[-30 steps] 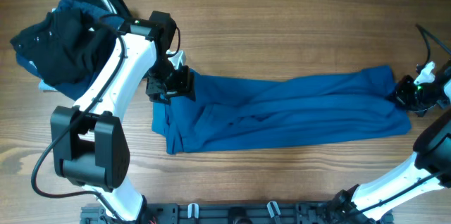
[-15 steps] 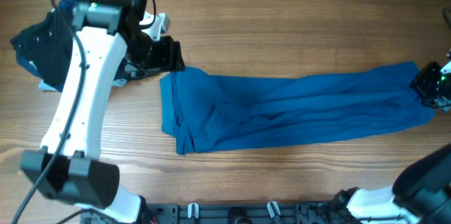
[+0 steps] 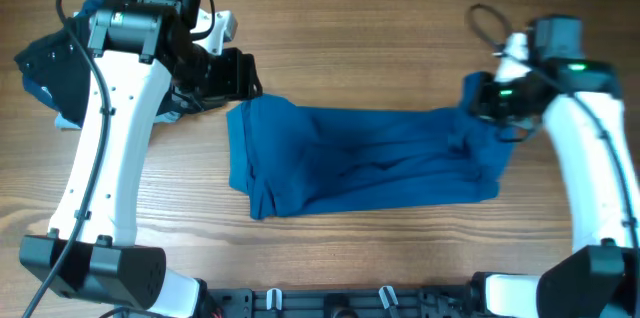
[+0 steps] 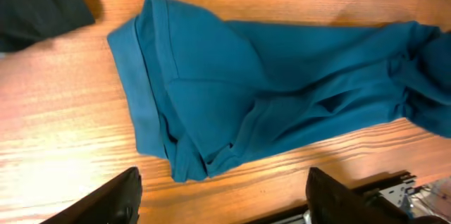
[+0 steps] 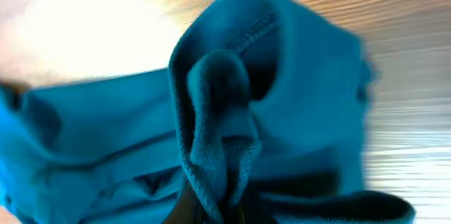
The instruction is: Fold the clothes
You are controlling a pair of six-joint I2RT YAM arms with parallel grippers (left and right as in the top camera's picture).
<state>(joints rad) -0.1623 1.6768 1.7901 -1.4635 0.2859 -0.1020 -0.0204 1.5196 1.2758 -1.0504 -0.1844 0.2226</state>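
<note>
Judging by the bunched cloth, one end of the blue trousers was clamped tight in the right gripper, with the rest stretched away from it toward the left gripper. For a tidy fold, that end would best be carried low and straight over, edges kept lined up. The left gripper was spread wide, nothing held, raised well above the trousers. A dark clothes pile was heaped behind it, easily snagged.
</note>
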